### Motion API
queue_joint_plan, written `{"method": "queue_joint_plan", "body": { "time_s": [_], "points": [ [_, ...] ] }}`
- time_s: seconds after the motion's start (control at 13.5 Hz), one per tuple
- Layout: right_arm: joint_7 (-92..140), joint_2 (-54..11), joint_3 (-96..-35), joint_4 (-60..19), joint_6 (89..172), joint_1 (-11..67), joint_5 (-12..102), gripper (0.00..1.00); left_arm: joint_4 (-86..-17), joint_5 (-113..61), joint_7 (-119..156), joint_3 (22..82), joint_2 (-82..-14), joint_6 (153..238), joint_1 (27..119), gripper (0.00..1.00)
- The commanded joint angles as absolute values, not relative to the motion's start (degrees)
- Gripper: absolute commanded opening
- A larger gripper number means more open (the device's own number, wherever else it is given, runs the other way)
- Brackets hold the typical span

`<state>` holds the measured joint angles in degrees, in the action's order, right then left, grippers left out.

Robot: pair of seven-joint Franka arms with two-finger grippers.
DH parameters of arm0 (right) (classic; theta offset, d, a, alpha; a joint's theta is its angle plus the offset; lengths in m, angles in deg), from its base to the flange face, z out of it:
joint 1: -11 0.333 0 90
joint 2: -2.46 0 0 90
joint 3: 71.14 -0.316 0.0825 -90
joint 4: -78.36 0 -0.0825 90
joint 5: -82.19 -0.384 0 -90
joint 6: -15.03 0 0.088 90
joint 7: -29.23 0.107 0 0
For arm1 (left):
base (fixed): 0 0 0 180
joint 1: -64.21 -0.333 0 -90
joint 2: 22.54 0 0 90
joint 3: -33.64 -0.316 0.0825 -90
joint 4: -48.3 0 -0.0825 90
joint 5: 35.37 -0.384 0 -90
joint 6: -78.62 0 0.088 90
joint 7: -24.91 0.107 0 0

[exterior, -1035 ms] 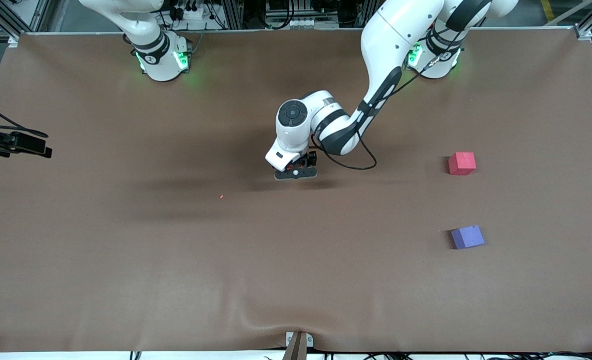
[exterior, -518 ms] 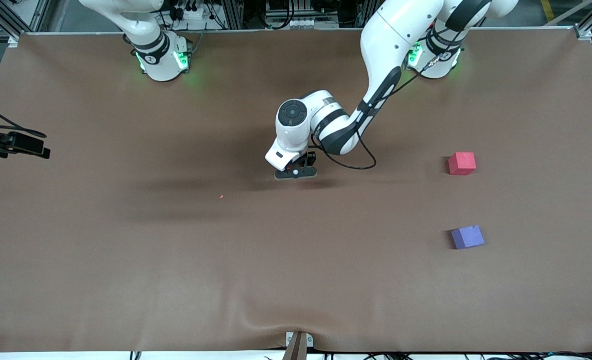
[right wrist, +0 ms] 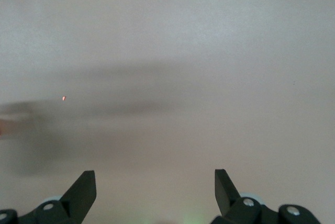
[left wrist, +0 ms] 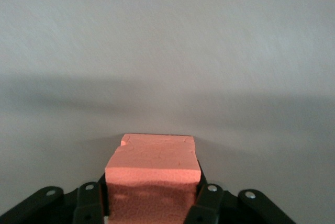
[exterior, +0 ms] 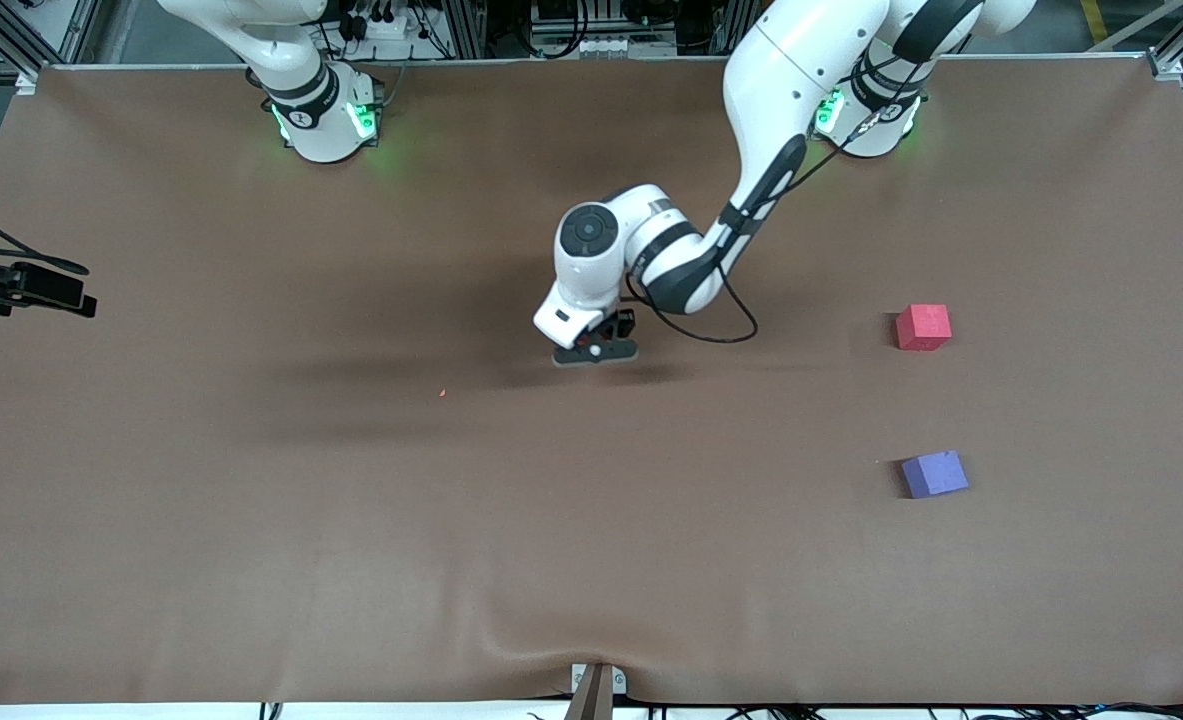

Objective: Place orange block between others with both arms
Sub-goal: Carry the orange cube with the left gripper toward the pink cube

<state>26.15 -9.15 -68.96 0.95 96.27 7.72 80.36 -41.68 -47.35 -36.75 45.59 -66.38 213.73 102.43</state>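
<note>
The orange block [left wrist: 153,169] sits squeezed between the fingers of my left gripper [left wrist: 152,199], which is shut on it. In the front view that gripper [exterior: 595,351] hangs low over the middle of the table, and its hand hides the block. The pinkish-red cube [exterior: 923,327] and the purple-blue cube [exterior: 935,474] stand apart toward the left arm's end, the purple one nearer the front camera. My right gripper [right wrist: 154,182] is open over bare table with nothing between its fingers. It shows at the edge of the front view [exterior: 26,288], at the right arm's end.
A brown cloth [exterior: 351,560] covers the whole table. A tiny orange crumb [exterior: 442,392] lies on it between the two grippers. A metal bracket [exterior: 596,685] sticks up at the table's front edge.
My left gripper has shut on the orange block, and its hand has shifted slightly toward the left arm's end. The right gripper has barely moved.
</note>
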Motion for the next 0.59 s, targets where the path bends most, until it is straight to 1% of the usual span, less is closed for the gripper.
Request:
{"method": "queue_joint_plan", "body": {
  "time_s": [0.0, 0.3, 0.52],
  "points": [
    [25.36, -8.62, -69.03, 1.28, 96.07, 7.57, 80.08, 1.00, -41.96, -49.61, -31.55, 45.59, -62.89, 211.35, 95.01, 0.00],
    [25.36, -8.62, -69.03, 1.36, 96.07, 7.48, 80.17, 1.00, -41.96, -49.52, -18.99, 45.86, -58.76, 203.44, 86.30, 0.00],
    [25.45, -8.71, -69.03, 1.45, 96.07, 7.74, 80.08, 1.00, -43.97, -49.26, -4.40, 45.94, -55.60, 200.09, 79.26, 0.00]
  ]
}}
